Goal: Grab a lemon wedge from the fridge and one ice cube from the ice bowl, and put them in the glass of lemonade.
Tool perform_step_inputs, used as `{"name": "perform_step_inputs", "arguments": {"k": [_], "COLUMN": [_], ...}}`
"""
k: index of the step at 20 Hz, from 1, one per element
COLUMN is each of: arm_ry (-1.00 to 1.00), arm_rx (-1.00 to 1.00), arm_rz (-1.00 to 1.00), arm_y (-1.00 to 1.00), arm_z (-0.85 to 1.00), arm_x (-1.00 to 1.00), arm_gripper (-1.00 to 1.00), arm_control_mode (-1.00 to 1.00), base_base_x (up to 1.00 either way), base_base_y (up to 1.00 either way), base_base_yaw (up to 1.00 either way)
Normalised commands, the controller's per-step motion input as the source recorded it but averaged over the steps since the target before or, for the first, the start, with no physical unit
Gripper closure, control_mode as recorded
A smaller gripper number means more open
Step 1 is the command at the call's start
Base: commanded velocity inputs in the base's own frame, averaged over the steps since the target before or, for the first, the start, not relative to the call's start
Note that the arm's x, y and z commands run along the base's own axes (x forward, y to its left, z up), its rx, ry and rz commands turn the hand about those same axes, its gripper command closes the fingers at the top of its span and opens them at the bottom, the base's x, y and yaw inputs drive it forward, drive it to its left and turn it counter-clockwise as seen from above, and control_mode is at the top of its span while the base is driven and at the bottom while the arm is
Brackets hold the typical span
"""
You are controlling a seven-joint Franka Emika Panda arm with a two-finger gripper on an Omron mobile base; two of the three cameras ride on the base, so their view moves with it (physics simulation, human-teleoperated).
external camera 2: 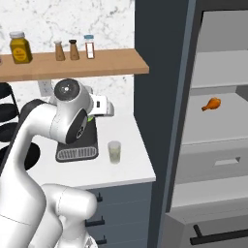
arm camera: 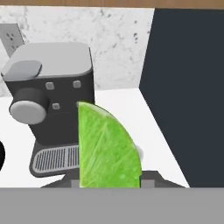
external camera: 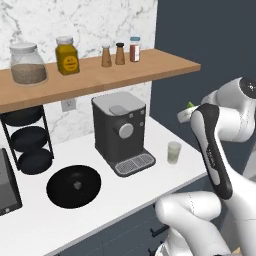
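My gripper [arm camera: 109,181] is shut on the lemon wedge [arm camera: 107,148], a bright green slice standing upright between the fingers. The hand [external camera: 187,112] hovers above the white counter, up and to the right of the glass of lemonade [external camera: 173,151], a small clear tumbler of pale liquid beside the coffee machine [external camera: 122,131]. From the other side, the hand [external camera 2: 104,106] hangs over the coffee machine, left of and above the glass [external camera 2: 114,151]. The fridge [external camera 2: 213,145] stands open on the right, its pale shelves showing. The ice bowl is the black round dish on the counter.
A wooden shelf [external camera: 160,65] with jars and shakers runs overhead. The ice bowl, a black round dish [external camera: 74,186], lies on the counter [external camera: 150,190], and a black rack [external camera: 27,145] stands at left. A chicken drumstick [external camera 2: 211,103] rests on a fridge shelf. The fridge's dark side [arm camera: 188,87] walls the counter's right end.
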Motion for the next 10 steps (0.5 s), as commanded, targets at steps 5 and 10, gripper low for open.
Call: {"name": "perform_step_inputs", "arguments": {"k": [5,10], "arm_ry": [0.0,0.13], "arm_rx": [0.0,-0.04], "arm_rz": [0.0,0.07], "arm_y": [0.0,0.05], "arm_z": [0.0,-0.23], "arm_x": [0.0,0.0], "arm_gripper": [1.0,1.0], "arm_control_mode": [-1.0,-1.0], "base_base_x": [0.0,0.0], "base_base_y": [0.0,0.0], "base_base_yaw": [0.0,0.0]}}
